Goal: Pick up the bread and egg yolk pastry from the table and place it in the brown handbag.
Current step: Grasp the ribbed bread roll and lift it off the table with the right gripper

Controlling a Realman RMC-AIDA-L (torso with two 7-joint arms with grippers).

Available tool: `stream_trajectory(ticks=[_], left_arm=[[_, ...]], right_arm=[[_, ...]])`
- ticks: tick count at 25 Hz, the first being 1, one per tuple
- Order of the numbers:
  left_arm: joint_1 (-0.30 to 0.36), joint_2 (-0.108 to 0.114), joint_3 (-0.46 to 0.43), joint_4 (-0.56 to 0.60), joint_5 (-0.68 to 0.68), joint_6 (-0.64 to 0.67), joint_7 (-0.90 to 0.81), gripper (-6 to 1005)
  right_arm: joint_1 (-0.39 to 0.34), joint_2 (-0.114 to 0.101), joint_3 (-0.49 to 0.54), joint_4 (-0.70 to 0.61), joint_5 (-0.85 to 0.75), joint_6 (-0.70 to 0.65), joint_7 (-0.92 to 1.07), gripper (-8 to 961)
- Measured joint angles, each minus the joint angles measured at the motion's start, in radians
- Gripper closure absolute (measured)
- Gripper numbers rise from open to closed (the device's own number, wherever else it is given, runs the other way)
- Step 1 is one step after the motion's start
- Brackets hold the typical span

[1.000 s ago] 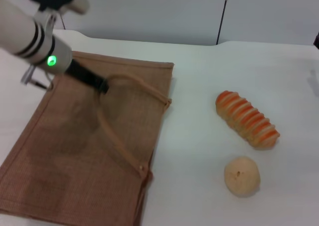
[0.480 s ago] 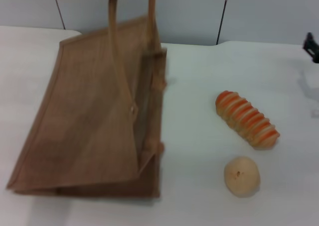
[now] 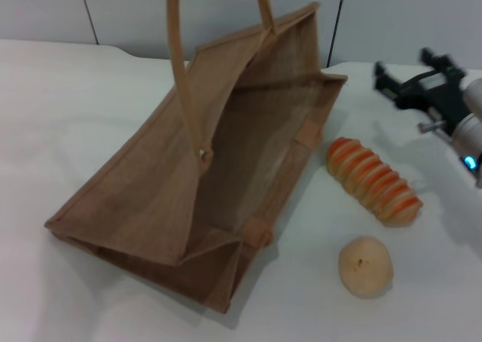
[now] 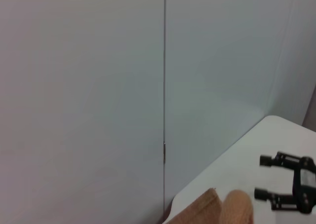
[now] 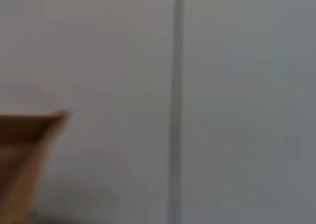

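The brown handbag [image 3: 151,199] stands tilted on the table with its mouth open toward the right. Its tan handles [image 3: 181,71] are pulled up out of the top of the head view, and what holds them is out of view. The striped bread [image 3: 373,180] lies just right of the bag's mouth. The round egg yolk pastry [image 3: 365,265] sits nearer me, below the bread. My right gripper [image 3: 404,65] hovers open behind the bread at the far right, holding nothing. It also shows far off as the right gripper [image 4: 264,177] in the left wrist view. My left gripper is not visible.
The white table [image 3: 75,93] ends at a pale wall with a dark seam [image 3: 335,25] behind the bag. A corner of the bag [image 4: 197,211] shows in the left wrist view, and a blurred bag edge [image 5: 24,150] in the right wrist view.
The bag went from lying flat to being lifted by its handles, and its mouth has now swung open to the right. My right gripper has come into view behind the bread.
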Motion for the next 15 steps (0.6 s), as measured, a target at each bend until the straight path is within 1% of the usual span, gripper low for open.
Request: stream_trajectory(ticks=[4, 7, 11, 15], left_arm=[[0.009, 0.023, 0.004, 0.005, 0.002, -0.013, -0.02, 878], [0.011, 0.035, 0.004, 0.005, 0.004, -0.019, -0.029, 878], [0.021, 0.044, 0.004, 0.015, 0.029, -0.021, -0.045, 878], [0.026, 0.043, 0.008, 0.029, 0.074, -0.022, -0.053, 878]], right_arm=[[-0.003, -0.004, 0.0, 0.0, -0.186, -0.021, 0.143, 75], [-0.01, -0.012, 0.0, -0.002, -0.267, -0.038, 0.201, 75], [-0.022, -0.032, -0.002, -0.004, -0.347, -0.05, 0.249, 75], [-0.041, -0.066, -0.032, -0.007, -0.405, -0.107, 0.333, 75]])
